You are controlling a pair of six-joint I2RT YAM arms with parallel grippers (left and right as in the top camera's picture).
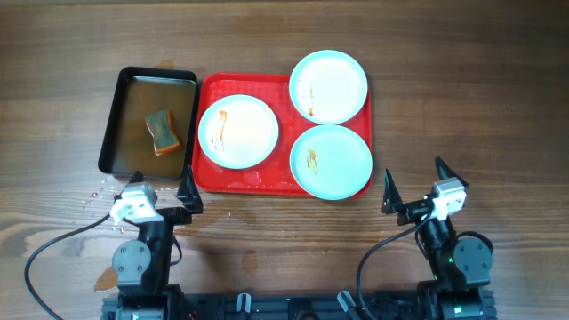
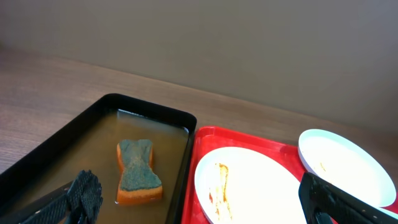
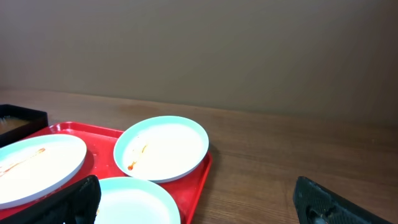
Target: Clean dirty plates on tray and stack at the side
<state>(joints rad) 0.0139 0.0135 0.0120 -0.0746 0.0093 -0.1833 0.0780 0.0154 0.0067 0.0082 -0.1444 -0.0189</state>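
Three pale mint-white plates lie on the red tray point(image 1: 210, 91): a left plate point(image 1: 237, 131), a back right plate point(image 1: 328, 85) and a front right plate point(image 1: 330, 161). Each has a small orange-brown smear. My left gripper point(image 1: 163, 187) is open and empty, just in front of the tray's left corner. In the left wrist view its fingers point(image 2: 205, 198) frame the left plate point(image 2: 249, 186). My right gripper point(image 1: 414, 182) is open and empty over bare table, right of the tray. The right wrist view shows the back right plate point(image 3: 163, 147) and the tray's rim point(image 3: 202, 180).
A black tray of brownish water point(image 1: 114, 124) stands left of the red tray, with an orange and green sponge point(image 1: 162, 132) in it. The sponge also shows in the left wrist view point(image 2: 137, 173). Water drops lie on the table near the black tray's front corner point(image 1: 98, 191).
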